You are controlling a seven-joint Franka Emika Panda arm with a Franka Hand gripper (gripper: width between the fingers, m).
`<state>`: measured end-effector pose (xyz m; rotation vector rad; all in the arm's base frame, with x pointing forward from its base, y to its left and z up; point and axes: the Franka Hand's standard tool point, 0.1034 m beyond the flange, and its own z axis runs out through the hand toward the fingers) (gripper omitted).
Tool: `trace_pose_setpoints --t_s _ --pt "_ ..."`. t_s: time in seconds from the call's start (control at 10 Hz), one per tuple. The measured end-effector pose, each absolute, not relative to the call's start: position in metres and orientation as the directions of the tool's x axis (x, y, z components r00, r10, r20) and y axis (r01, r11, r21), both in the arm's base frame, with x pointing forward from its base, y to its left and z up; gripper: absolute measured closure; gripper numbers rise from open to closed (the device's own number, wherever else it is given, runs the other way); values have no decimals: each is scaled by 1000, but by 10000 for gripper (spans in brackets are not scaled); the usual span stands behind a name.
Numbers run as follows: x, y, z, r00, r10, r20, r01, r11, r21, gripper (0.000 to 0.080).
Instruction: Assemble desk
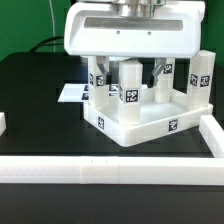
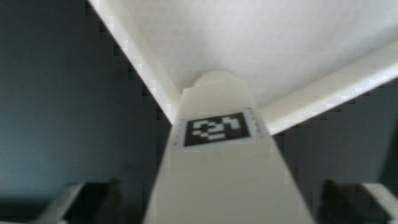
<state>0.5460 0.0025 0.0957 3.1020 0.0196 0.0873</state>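
Note:
The desk top (image 1: pixel 150 125) lies upside down on the black table, a white tray with a raised rim. Four white tagged legs stand up from it: one at the exterior view's left (image 1: pixel 98 78), one in the middle (image 1: pixel 128 90), one behind it (image 1: pixel 167 85) and one at the right (image 1: pixel 203 72). My gripper (image 1: pixel 130 66) hangs right above the middle leg. In the wrist view this leg (image 2: pixel 217 150) runs between my two dark fingers (image 2: pixel 86 200), with a gap on each side. The jaws are open around it. The desk top (image 2: pixel 267 40) lies beyond the leg.
The marker board (image 1: pixel 72 93) lies flat at the exterior view's left of the desk. Long white border bars run along the front (image 1: pixel 110 168), the right (image 1: pixel 215 135) and the left edge (image 1: pixel 3 125) of the table.

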Motion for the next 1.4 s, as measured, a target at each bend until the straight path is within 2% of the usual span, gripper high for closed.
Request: trace_pose_setpoints --t_s 0.1,0.5,0.7,0.8,0.9,1.1,1.2,1.4 --pt "546 2 96 998 13 56 11 -999 39 513" --pt "546 2 95 998 -13 56 -15 -999 38 511" --pt "546 1 95 969 -238 63 -240 -971 16 511" --pt "546 -3 95 926 -373 61 -373 -928 -7 511" --pt "546 -3 95 885 -462 60 -462 -887 -14 511" --pt "545 -2 94 709 -704 39 -702 -710 -54 510" --pt "545 -2 94 677 -735 35 -733 -678 -57 510" --pt "545 -4 94 524 -852 13 -849 -523 -71 509"
